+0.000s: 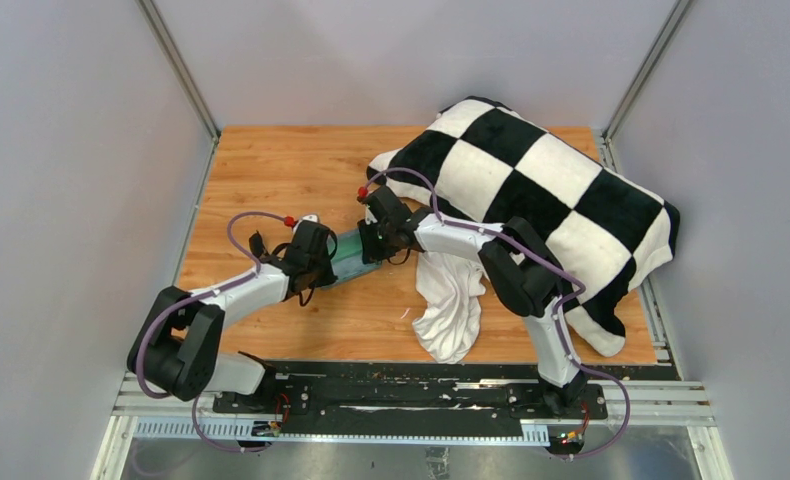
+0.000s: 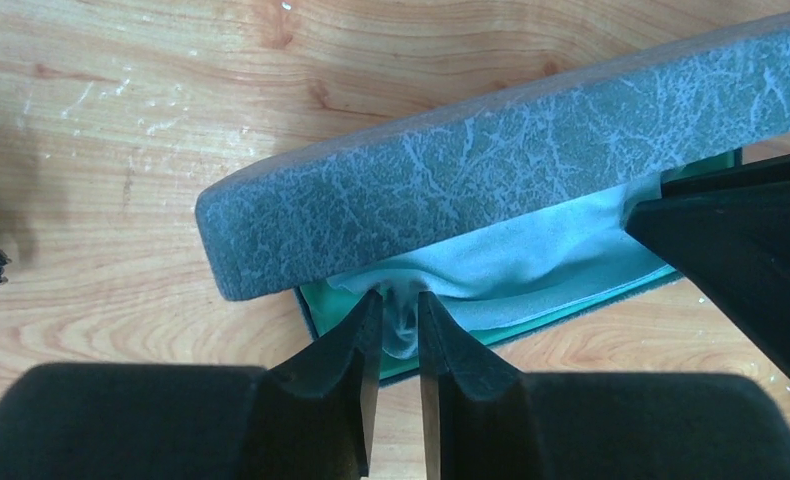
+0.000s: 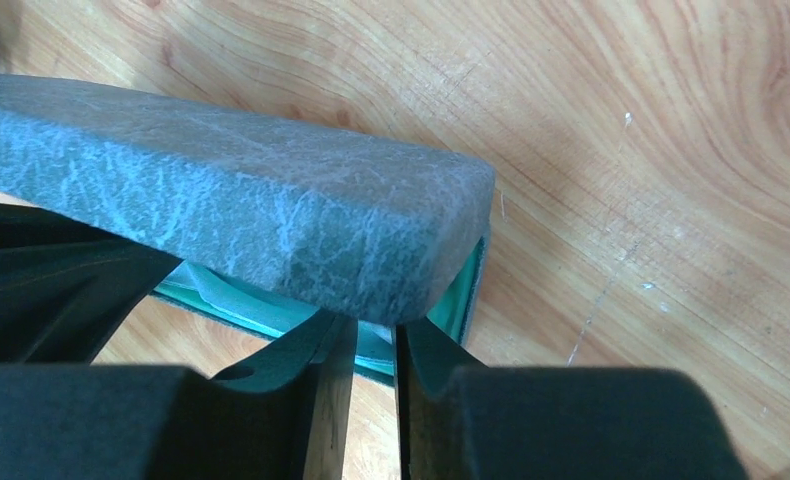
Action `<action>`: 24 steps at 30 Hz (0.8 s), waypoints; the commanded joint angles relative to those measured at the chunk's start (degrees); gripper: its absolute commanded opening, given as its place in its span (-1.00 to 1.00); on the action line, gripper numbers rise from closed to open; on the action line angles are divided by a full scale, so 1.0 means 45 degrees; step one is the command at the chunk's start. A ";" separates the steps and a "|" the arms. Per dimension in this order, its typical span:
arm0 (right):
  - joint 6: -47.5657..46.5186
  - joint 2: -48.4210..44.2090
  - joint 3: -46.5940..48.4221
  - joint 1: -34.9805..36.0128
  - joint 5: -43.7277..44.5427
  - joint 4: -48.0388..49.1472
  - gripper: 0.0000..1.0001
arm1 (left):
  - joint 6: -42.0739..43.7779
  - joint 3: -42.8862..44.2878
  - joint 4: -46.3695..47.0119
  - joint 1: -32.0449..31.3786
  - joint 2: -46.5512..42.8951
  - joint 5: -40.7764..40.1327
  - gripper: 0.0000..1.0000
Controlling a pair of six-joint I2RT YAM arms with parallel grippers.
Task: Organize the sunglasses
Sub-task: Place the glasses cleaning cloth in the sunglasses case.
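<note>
On the wooden table (image 1: 271, 170) there is 1 grey-blue case (image 2: 491, 180) with a mint-green inside, and the 2 arms meet at it from opposite ends. Its lid is lowered most of the way, leaving a wedge-shaped gap. 1 light-blue cloth (image 2: 541, 265) lies in that gap over the green lining.

The left gripper (image 2: 399, 308) is at the case's open edge, and its 2 fingers stand only a narrow slit apart. A puckered fold of the cloth sits between the tips, but it cannot be told whether they pinch it or merely flank it.

The right gripper (image 3: 376, 335) is at the other end, its 2 fingers also close together. The tips reach under the lid's corner beside the green rim, and it cannot be told whether they grip anything.

The sunglasses lie on the table left of the case, partly in view, and most of the case's inside is hidden under the lid.

Behind the right arm lies 1 black-and-white checkered blanket (image 1: 541, 190). 1 crumpled white cloth (image 1: 451, 300) lies beside it, near the table's front edge.
</note>
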 commanded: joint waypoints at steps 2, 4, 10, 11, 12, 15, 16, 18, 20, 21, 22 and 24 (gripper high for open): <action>-0.0089 -0.0958 -0.0358 -0.0158 0.0012 -0.0108 -0.46 | 0.0146 0.0286 -0.0506 0.0072 -0.0619 -0.0009 -0.45; -0.0083 -0.1170 -0.0428 -0.0157 0.0042 -0.0108 -0.42 | 0.0113 0.0278 -0.0582 0.0072 -0.0849 0.0031 -0.39; -0.0070 -0.1568 -0.0663 -0.0109 0.0172 -0.0090 -0.33 | 0.0108 0.0277 -0.0897 0.0072 -0.1608 0.0227 -0.19; -0.0055 -0.1612 -0.0723 -0.0090 0.0213 -0.0062 -0.32 | 0.0108 0.0260 -0.0964 0.0072 -0.1765 0.0229 -0.18; -0.0054 -0.1640 -0.0762 -0.0071 0.0240 -0.0027 -0.31 | 0.0103 0.0265 -0.1040 0.0072 -0.1919 0.0230 -0.18; -0.0051 -0.1585 -0.0748 -0.0022 0.0229 0.0019 -0.33 | 0.0025 0.0213 -0.1297 0.0072 -0.2412 0.0230 -0.17; -0.0053 -0.1529 -0.0727 -0.0021 0.0164 0.0059 -0.38 | -0.0027 0.0188 -0.1392 0.0072 -0.2598 0.0237 -0.17; -0.0016 -0.1398 -0.0655 -0.0016 0.0013 0.0162 -0.50 | -0.0171 0.0082 -0.1542 0.0072 -0.3000 0.0309 -0.17; 0.0027 -0.1220 -0.0554 0.0015 -0.0147 0.0230 -0.64 | -0.0403 -0.0158 -0.1698 0.0072 -0.3593 0.0398 -0.16; 0.0040 -0.1134 -0.0497 0.0028 -0.0176 0.0274 -0.76 | -0.0557 -0.0298 -0.1745 0.0072 -0.3910 0.0405 -0.17; 0.0066 -0.1038 -0.0446 0.0037 -0.0178 0.0291 -0.80 | -0.0659 -0.0428 -0.1795 0.0072 -0.4228 0.0405 -0.16; 0.0112 -0.0792 -0.0331 0.0038 -0.0178 0.0354 -0.87 | -0.0828 -0.0681 -0.1902 0.0072 -0.4809 0.0329 -0.16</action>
